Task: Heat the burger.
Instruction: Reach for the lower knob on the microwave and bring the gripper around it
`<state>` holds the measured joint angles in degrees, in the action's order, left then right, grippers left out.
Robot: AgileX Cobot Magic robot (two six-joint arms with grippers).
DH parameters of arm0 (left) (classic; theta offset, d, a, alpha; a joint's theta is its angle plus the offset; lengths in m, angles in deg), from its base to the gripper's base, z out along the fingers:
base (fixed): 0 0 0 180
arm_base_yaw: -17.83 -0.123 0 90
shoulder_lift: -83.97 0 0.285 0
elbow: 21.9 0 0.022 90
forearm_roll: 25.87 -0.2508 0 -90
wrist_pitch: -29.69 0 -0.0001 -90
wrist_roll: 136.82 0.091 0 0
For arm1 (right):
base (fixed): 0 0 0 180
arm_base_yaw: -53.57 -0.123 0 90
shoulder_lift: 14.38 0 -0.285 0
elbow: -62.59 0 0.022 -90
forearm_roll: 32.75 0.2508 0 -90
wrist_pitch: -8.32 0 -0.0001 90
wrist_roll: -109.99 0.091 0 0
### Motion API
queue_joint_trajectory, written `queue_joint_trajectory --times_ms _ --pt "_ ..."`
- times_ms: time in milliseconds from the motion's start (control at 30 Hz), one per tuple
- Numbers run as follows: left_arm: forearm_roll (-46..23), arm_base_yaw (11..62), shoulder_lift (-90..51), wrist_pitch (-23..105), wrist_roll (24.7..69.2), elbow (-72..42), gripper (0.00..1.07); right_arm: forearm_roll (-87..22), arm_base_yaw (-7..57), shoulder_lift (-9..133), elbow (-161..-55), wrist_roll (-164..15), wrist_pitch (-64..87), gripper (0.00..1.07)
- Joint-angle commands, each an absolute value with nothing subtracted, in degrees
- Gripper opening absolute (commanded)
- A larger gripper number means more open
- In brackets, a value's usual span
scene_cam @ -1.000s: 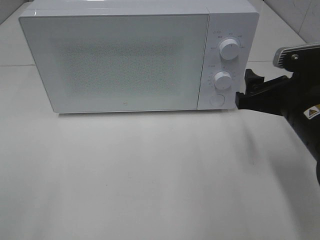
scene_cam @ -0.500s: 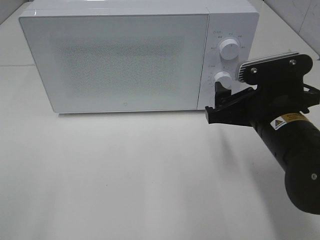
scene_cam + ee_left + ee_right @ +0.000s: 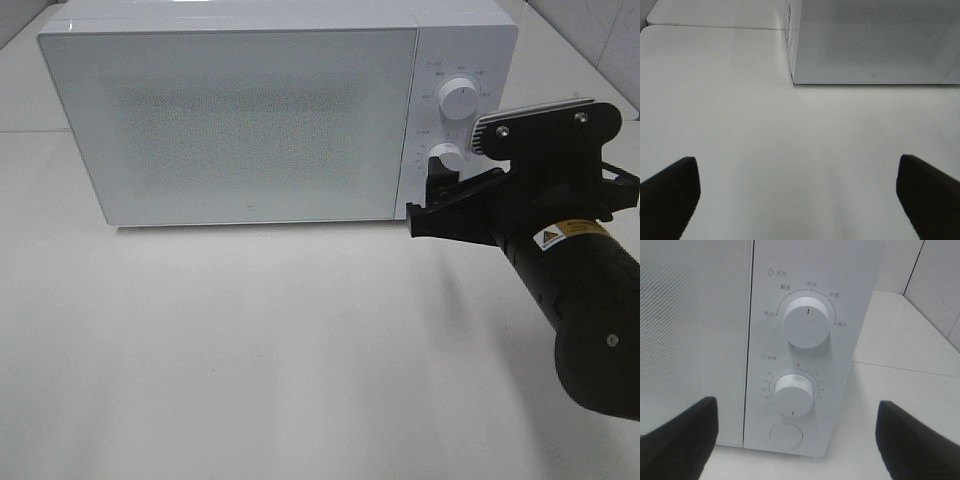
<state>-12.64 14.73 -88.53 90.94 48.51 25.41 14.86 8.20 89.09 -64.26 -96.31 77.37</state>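
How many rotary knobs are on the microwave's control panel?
2. The upper knob sits high on the control panel, and the lower knob is directly beneath it. The round button below both is flat, not a knob. None appear hidden.

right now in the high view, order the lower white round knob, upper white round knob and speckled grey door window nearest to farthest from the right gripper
From the right gripper:
1. lower white round knob, right by its tips
2. upper white round knob, directly above that knob
3. speckled grey door window, far left
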Motion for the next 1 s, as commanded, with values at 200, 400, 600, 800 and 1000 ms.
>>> queue_joint_trajectory --times_ms 200,400,600,800,1000 --pt "-12.3 14.6 -89.3 90.6 48.4 25.5 1.00 15.9 8.3 90.1 -67.1 -97.5 86.0 0.76" --pt "-12.3 14.6 -89.3 90.6 48.4 25.5 1.00 13.8 11.2 95.4 -69.6 -94.4 86.0 0.76" --pt "-12.4 14.6 -89.3 90.6 48.4 25.5 1.00 10.3 15.1 99.5 -73.0 -90.8 85.6 0.77" --pt "-12.3 14.6 -89.3 90.6 48.4 25.5 1.00 8.2 16.8 103.5 -75.7 -89.4 85.4 0.77" --pt "-12.4 14.6 -89.3 90.6 48.4 25.5 1.00 8.0 16.9 106.6 -78.4 -88.7 85.3 0.76"
